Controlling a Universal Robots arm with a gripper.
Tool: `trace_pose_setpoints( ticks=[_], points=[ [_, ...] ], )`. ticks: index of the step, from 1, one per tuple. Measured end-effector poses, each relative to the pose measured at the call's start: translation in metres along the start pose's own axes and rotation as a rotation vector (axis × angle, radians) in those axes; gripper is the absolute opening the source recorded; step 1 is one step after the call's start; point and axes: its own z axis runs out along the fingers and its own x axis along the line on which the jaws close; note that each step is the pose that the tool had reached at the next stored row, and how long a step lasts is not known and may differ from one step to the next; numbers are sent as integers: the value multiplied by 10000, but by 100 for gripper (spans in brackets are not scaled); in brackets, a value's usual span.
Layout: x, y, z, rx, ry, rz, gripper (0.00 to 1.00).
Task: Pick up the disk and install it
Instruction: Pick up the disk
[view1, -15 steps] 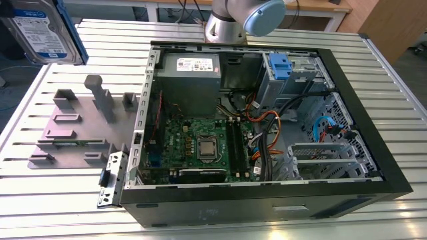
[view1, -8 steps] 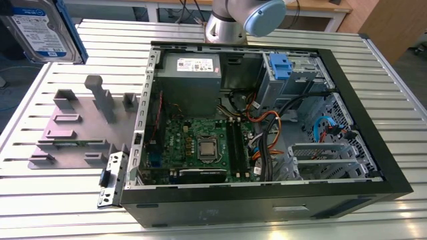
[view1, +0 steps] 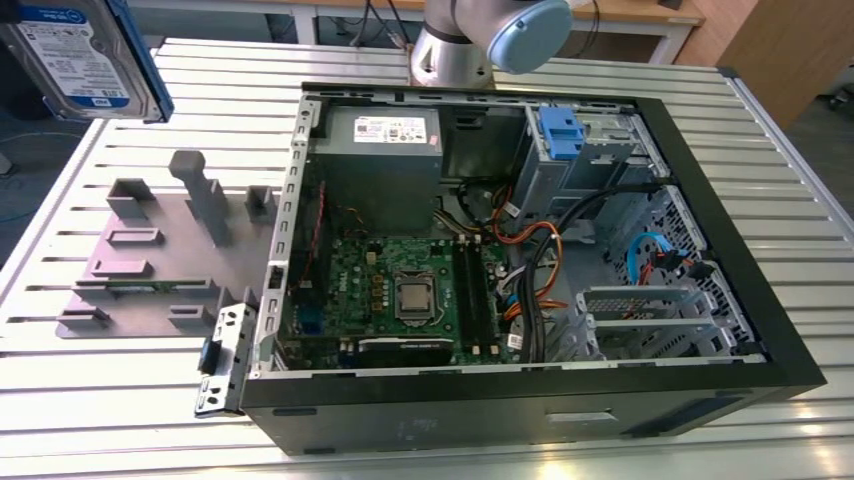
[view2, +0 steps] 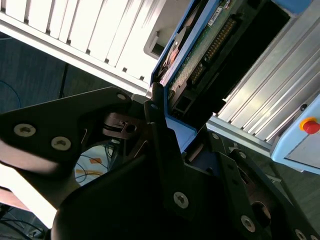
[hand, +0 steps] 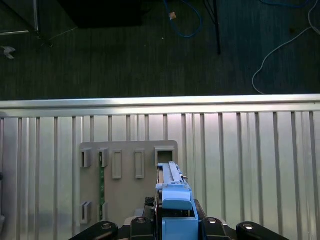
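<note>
The disk (view1: 80, 55) hangs high above the table's far corner at the exterior view's left, its blue-and-white label facing the camera and blue rails along its edges. In the first wrist view the disk (hand: 172, 197) shows edge-on, with my gripper (hand: 172, 225) shut on it from both sides. In the second wrist view the green circuit-board side of the disk (view2: 210, 40) shows, clamped between the dark fingers (view2: 156, 120) of my gripper (view2: 185, 137).
The open computer case (view1: 747, 200) lies on the slatted metal table (view1: 80, 400), with a grey power-supply box (view1: 384, 140) and a blue caddy clip (view1: 558, 135) in the drive bay. A grey fixture plate (view1: 147, 270) with upright holders lies beside the case, below the disk (hand: 127, 185).
</note>
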Motion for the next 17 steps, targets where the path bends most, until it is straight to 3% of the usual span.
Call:
trace_pose_setpoints(
  ticks=[17],
  points=[
    [0,5,-114,0,0,0,37]
  ],
)
